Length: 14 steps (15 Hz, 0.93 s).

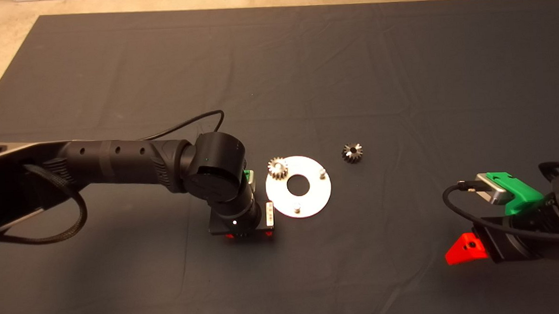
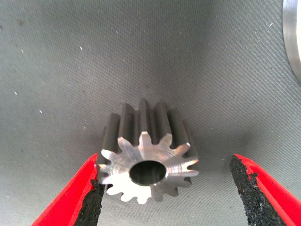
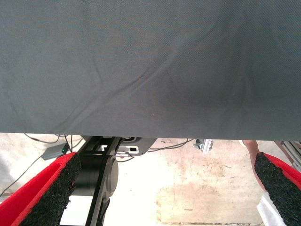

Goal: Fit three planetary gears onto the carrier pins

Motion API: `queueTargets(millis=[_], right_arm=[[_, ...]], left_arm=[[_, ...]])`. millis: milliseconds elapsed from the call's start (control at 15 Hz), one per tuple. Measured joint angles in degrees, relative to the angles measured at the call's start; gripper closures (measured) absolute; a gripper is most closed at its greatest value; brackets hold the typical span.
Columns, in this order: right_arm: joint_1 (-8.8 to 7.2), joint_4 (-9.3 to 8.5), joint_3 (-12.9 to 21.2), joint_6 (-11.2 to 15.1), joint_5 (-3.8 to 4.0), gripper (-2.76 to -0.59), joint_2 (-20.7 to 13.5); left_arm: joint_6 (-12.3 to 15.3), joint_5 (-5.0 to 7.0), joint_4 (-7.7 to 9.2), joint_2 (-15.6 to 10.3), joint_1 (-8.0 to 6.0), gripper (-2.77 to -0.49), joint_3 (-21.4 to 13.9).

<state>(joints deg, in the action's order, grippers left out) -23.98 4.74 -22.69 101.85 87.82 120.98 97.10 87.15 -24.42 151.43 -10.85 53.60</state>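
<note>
A silvery-grey planetary gear point(image 1: 277, 167) sits on one carrier pin at the left rim of the flat silver disc point(image 1: 310, 201), which lies on the dark mat. Two other carrier pins point(image 1: 323, 173) point(image 1: 296, 207) stand bare and upright. A second gear point(image 1: 352, 152) (darker, centre hole facing up) rests on the mat just right of the disc. A third gear point(image 2: 148, 157) lies on the mat, beside the disc's edge.
</note>
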Motion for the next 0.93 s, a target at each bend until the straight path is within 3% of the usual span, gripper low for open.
queueTargets(millis=[667,733,933], right_arm=[[0.0,0.0,0.0,0.0,0.0,-2.76,0.02],[0.0,0.0,0.0,0.0,0.02,-2.76,0.0],[0.0,0.0,0.0,0.0,-0.01,-2.76,0.13]], left_arm=[[-3.02,0.33,-0.33,-0.52,-0.15,-1.51,0.45],[-3.29,0.5,-0.33,-0.55,-0.15,-1.39,0.54],[-3.8,0.41,-0.38,-0.63,-0.15,-1.37,0.56]])
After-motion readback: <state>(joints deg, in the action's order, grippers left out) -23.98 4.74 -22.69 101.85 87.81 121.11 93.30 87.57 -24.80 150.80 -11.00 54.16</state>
